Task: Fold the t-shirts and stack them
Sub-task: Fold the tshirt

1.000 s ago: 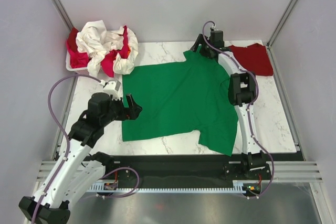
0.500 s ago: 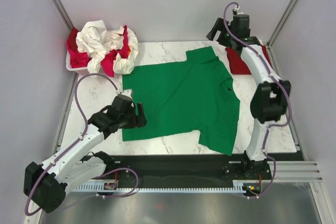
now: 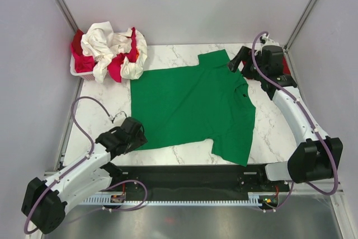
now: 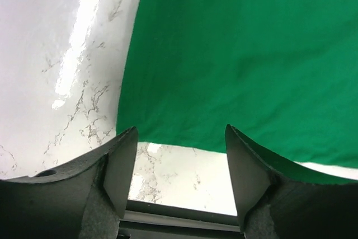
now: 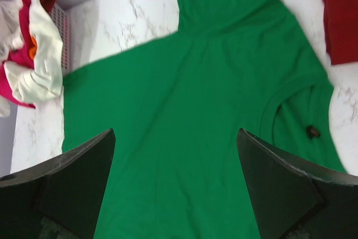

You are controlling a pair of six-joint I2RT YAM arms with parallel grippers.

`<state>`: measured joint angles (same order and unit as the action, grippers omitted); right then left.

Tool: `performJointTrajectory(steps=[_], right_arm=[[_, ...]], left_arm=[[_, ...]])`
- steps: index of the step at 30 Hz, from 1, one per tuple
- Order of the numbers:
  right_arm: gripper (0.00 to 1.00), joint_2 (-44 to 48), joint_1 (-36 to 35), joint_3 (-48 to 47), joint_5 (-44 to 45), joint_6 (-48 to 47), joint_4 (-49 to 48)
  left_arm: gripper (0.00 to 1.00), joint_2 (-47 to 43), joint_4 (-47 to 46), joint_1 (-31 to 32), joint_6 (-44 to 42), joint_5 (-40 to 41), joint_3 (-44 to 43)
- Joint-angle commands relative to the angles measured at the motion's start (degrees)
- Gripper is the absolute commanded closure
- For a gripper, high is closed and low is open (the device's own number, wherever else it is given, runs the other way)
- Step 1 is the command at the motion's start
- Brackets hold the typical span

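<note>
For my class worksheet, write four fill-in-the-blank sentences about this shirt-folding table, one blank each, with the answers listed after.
The flat t-shirt on the table is ____.
The cream-white shirt is heaped in a white ____.
The far-right shirt, seen in the right wrist view, is dark ____.
The claw over the flat t-shirt's near hem corner belongs to the ____ arm.
Answers: green; basket; red; left.

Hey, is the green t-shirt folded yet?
No, the green t-shirt lies spread flat on the table with both sleeves out.
</note>
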<state>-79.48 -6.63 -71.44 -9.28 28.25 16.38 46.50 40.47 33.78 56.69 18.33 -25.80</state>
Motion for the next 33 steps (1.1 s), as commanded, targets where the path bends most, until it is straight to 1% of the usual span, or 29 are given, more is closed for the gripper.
performJointTrajectory(steps=[1,2,6,9,12,15,16,18,19,20,21,22,23,25,26,28,29,30,31,33], right_arm=[[0.02,5.8,-1.2,2.5,-2.6,0.1,0.8],[0.02,6.5,-1.3,3.6,-2.7,-0.3,1.3],[0.02,8.4,-2.2,5.1,-1.4,-0.9,2.3],[0.02,8.2,-3.1,5.1,-1.4,-0.9,2.5],[0.02,7.9,-3.5,4.7,-1.4,-0.8,2.7],[0.02,8.6,-3.5,4.8,-0.6,-0.8,3.0],[0.02,9.3,-3.5,5.0,-0.1,-0.7,3.1],[0.02,10.0,-3.5,6.3,1.8,-0.2,3.4],[0.02,11.1,-3.5,7.6,3.8,0.0,3.7],[0.02,11.5,-3.5,8.4,5.1,0.2,4.1],[0.02,12.2,-3.6,9.4,6.9,1.0,4.6],[0.02,13.2,-3.6,10.3,8.7,1.9,6.0],[0.02,13.6,-3.5,12.5,12.5,2.7,7.0],[0.03,14.6,-3.6,14.9,13.8,5.0,9.4],[0.03,15.1,-3.5,17.7,13.8,5.8,10.0],[0.03,17.0,-3.7,20.5,12.6,8.7,11.7],[0.03,17.9,-3.8,23.5,12.2,9.9,12.4],[0.03,20.2,-4.1,25.0,11.3,10.6,12.9],[0.02,21.4,-5.3,27.9,11.4,12.6,14.4],[0.02,24.2,-7.2,29.9,12.9,13.8,18.0]], left_arm=[[0.30,2.4,0.0,0.1,9.3,3.2,2.7],[0.34,3.1,0.1,0.1,9.8,2.9,2.9],[0.33,0.0,1.9,1.8,10.1,5.2,2.0],[0.33,1.9,2.9,1.8,10.2,5.3,1.9],[0.33,1.7,2.7,2.0,10.7,5.1,2.2],[0.39,0.6,2.3,2.1,10.6,5.9,2.5],[0.48,0.9,1.9,2.1,10.5,5.9,2.6],[0.60,1.5,0.4,2.1,10.0,5.8,2.6],[0.72,2.4,-1.4,2.1,9.6,5.4,2.7],[0.77,2.6,-1.4,2.1,9.1,5.2,2.9],[0.82,3.0,-3.6,2.1,8.8,5.0,3.2],[0.93,3.0,-4.8,2.1,8.5,4.8,3.4],[0.98,2.8,-5.7,2.1,7.7,4.5,3.5],[0.98,2.5,-7.3,2.1,6.8,4.8,2.7],[0.98,2.4,-7.5,2.1,5.6,5.5,2.2],[0.98,2.3,-7.9,2.1,4.0,6.1,0.1],[0.98,2.5,-7.9,2.1,2.5,6.8,-0.8],[0.98,2.7,-8.0,2.0,1.8,7.1,-2.3],[0.98,2.8,-8.2,1.9,1.2,7.2,-2.9],[0.98,3.1,-8.2,1.9,1.1,7.2,-4.7]])
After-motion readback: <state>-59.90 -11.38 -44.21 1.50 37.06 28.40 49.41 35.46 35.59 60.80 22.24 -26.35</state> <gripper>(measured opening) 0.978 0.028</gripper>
